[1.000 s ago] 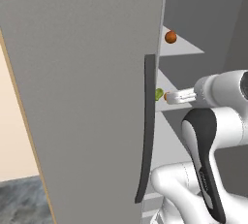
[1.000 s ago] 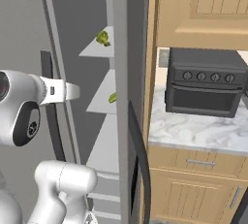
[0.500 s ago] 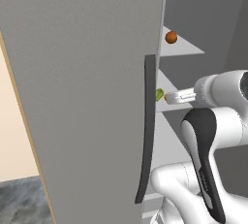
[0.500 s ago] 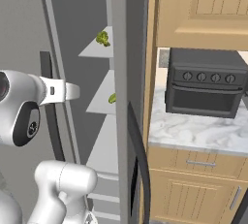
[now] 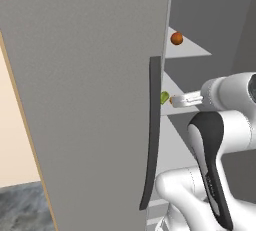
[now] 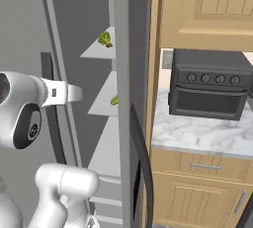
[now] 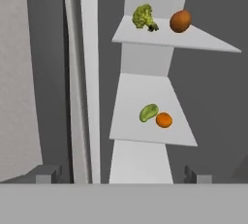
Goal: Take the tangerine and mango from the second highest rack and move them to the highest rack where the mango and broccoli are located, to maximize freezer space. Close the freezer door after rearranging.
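Observation:
In the hand view the second highest rack (image 7: 130, 127) carries the lime-green mango (image 7: 148, 112) with the bright-orange tangerine (image 7: 164, 120) touching its right side. Above it, the highest rack (image 7: 208, 43) holds a broccoli (image 7: 143, 17) and a reddish-brown mango (image 7: 180, 21). My gripper (image 7: 122, 175) is open and holds nothing; it hangs in front of the racks, short of the fruit. From the left base, the gripper (image 5: 179, 100) is level with the green mango (image 5: 164, 97). The door (image 5: 90, 100) left of the racks is shut, with its dark handle (image 5: 152, 130) toward me.
The freezer's other door (image 6: 131, 74) with its curved dark handle (image 6: 141, 172) stands edge-on right of the racks. Beyond it, a black countertop oven (image 6: 210, 91) sits on a marble counter (image 6: 197, 135) between wooden cabinets. Lower racks continue under the second one.

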